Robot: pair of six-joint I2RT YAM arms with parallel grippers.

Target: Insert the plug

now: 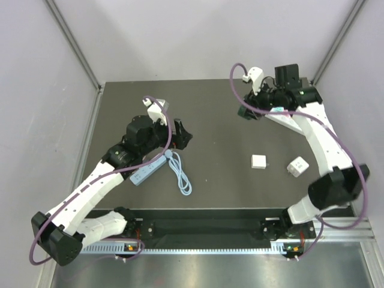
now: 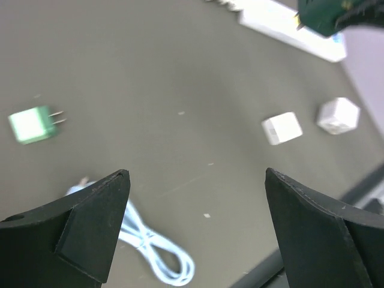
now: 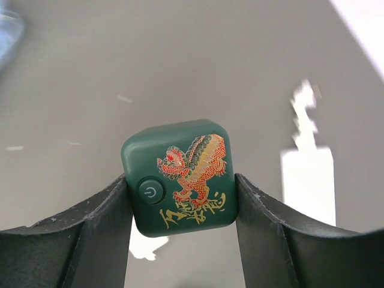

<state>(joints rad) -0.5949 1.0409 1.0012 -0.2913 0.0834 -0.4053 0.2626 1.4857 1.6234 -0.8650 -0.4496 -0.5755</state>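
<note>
Just beyond the near edge of the bench, a light blue power strip lies at an angle under the left forearm. A looped light blue cable lies just beside it. To the right, well apart from the cable, are two white adapters that bear no readable marking. Bare bench separates the cable from the adapters.

The left hand hovers above the strip end with its fingers spread wide and nothing between them. Its wrist view shows a blurred light green plug lying on the bench with two prongs pointing right.

Farther back, near the rear right corner, the right hand is raised above the bench. It grips a dark green cube, one finger against each side face. The visible face carries a round button with a power symbol, a red and gold dragon, and gold script below it that cannot be read. The bench centre below and to the left of this hand is open. The rear bench edge and the side walls are close by.
</note>
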